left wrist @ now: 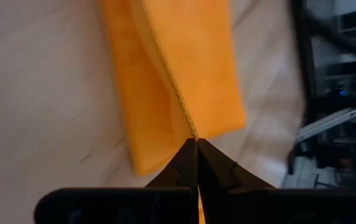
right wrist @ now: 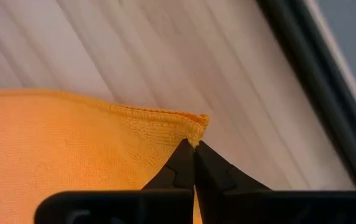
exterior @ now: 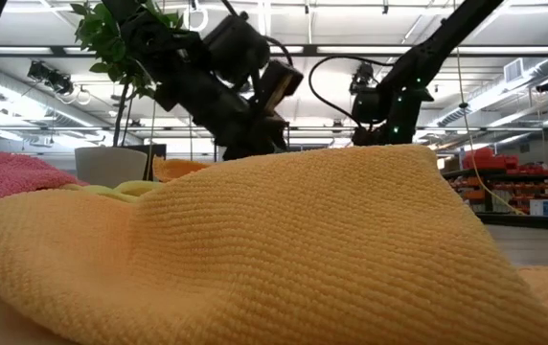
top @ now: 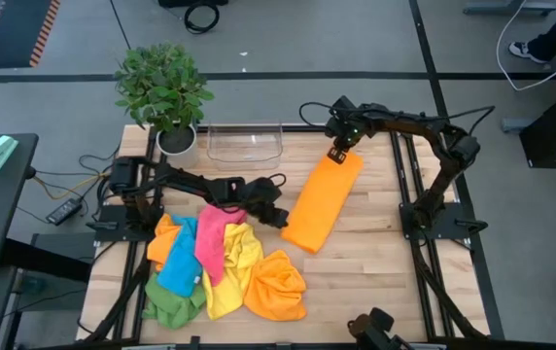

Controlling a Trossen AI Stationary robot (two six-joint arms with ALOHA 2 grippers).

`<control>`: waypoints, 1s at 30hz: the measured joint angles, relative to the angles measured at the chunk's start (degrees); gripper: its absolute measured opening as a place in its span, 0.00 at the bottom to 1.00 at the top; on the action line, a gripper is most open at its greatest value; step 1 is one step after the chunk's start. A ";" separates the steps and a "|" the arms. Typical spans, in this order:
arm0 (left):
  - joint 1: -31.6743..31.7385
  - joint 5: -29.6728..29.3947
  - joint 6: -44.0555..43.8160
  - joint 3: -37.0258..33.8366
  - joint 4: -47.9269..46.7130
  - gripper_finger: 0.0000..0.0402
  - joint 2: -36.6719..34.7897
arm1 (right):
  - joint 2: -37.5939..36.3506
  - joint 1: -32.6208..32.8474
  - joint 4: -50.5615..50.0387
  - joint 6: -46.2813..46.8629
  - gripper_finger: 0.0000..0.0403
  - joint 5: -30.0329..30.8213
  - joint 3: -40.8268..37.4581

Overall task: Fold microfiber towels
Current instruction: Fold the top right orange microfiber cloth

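Observation:
An orange microfiber towel (top: 323, 199) lies as a long folded strip on the wooden table (top: 385, 282), slanting from the far middle toward the near middle. My right gripper (top: 338, 154) is shut at its far end. At its near end, my left gripper (top: 278, 218) is shut on its left side. A pile of other towels (top: 222, 267), orange, blue, pink, yellow and green, lies heaped on the near left. One of them (exterior: 274, 259) fills the low view's foreground. My left gripper pinches the hemmed edge of the towel's upper layer (left wrist: 189, 124) between its two fingertips, at the strip's near end. It comes slanting down from the table's left. That edge rises to the fingers, while the layer below (left wrist: 134, 106) lies flat on the table. My right gripper pinches a corner of the towel (right wrist: 196, 124) at its far end between its two fingertips, pointing steeply down from above. The corner is raised a little toward the fingers; the cloth behind it (right wrist: 60, 149) spreads out over the table.
A clear plastic tray (top: 245, 142) and a potted plant (top: 166, 92) stand at the far left. The towel pile takes up the near left. Bare wood shows on the near right.

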 joint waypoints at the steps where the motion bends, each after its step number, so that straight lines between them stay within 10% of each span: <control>1: 0.00 -0.04 -0.38 -0.01 0.64 0.02 -0.06 | 0.00 0.00 -0.09 -0.02 0.01 0.00 -0.32; 30: -5.84 -7.57 -13.89 1.17 16.22 0.01 0.05 | -4.83 -1.13 -1.25 -2.64 0.01 -0.24 -1.24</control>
